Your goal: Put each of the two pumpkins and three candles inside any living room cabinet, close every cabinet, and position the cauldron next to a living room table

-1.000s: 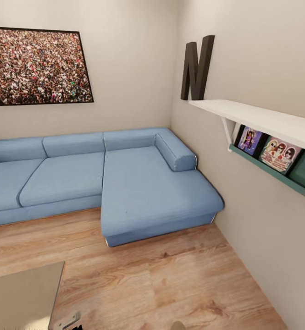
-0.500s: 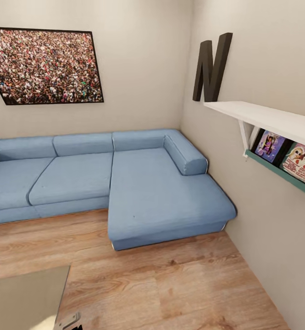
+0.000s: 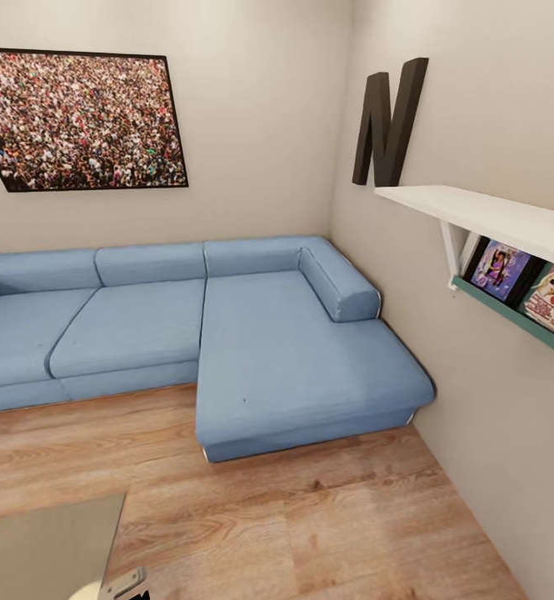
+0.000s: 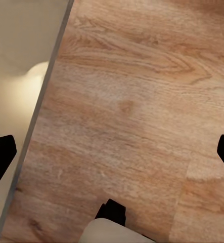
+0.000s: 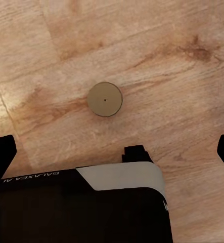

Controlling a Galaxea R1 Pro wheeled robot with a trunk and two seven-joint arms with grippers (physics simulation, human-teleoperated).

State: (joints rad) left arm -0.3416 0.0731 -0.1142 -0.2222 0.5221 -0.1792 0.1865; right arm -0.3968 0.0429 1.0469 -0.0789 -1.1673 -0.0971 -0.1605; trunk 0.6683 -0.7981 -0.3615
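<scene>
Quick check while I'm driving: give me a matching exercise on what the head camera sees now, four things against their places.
Things:
1. blue fabric corner sofa
2. framed crowd photograph
3. dark block letter N
4. grey glossy glass-topped table

Places:
A. mounted on the right wall, just beyond the white shelf's far end
B. on the wooden floor, in the room's corner
C. hung on the back wall above the sofa
D. at the view's lower left, corner alone visible

Pairs: 1-B, 2-C, 3-A, 4-D

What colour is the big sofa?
Light blue all over; the sofa shows best in the head view.
</scene>
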